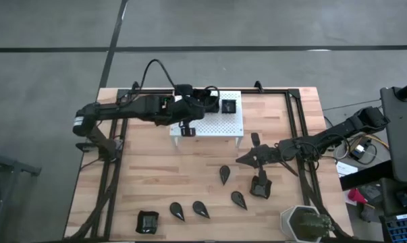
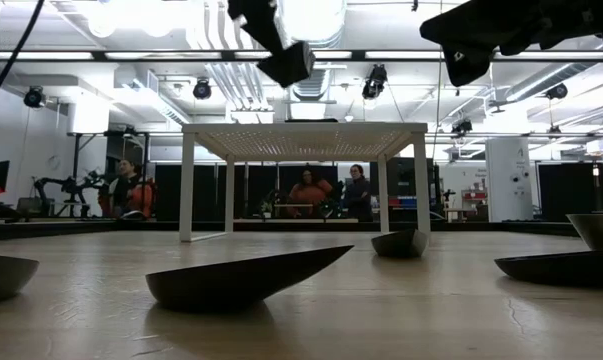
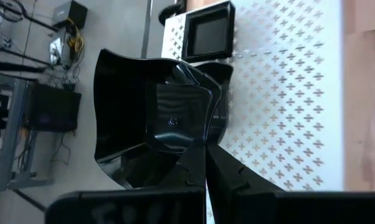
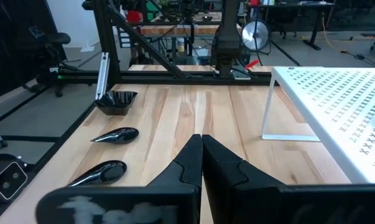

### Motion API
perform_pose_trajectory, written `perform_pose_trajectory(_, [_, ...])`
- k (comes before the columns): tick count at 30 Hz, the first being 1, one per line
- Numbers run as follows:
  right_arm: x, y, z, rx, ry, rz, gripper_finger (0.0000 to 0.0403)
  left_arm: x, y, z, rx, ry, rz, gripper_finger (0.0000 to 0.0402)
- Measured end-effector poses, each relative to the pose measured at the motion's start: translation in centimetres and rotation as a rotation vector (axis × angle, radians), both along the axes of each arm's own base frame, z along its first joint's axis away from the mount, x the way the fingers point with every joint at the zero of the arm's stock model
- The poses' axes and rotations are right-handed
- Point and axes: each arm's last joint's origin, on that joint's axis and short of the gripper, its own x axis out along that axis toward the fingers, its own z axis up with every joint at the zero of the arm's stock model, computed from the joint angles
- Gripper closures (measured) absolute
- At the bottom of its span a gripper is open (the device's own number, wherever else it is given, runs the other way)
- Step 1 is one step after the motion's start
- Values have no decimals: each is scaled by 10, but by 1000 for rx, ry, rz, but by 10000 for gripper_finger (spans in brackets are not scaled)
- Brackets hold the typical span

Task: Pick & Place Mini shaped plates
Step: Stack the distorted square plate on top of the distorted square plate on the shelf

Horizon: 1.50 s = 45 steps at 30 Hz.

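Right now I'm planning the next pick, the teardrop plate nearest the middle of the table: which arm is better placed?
Right. The right gripper hangs empty, fingers closed, just beside that teardrop plate. The left gripper is over the white stand, holding a square plate.

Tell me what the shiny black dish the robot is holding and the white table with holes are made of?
The black dish in the left gripper looks like glazed ceramic or hard plastic: it is glossy and mirrors the light, but the look alone cannot settle which. The white stand looks like thin painted metal, matte, punched with rows of tiny cross-shaped holes, on slim legs.
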Motion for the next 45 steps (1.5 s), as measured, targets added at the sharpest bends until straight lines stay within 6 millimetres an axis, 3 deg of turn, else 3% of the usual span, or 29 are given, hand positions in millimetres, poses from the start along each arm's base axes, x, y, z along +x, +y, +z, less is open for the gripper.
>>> perform_pose_trajectory(10, [0,0,0,0,0,0,394,33,22,-33,-8,48,56,401])
perform_pose_trajectory(21, [-1,0,-2,-2,5,0,394,53,37,-37,-53,1,101,401])
perform_pose_trajectory(26, [-1,0,-4,9,12,-2,394,55,37,-42,-65,75,92,401])
perform_pose_trajectory(45, [-2,0,-5,17,16,-4,394,61,36,-46,-111,48,91,401])
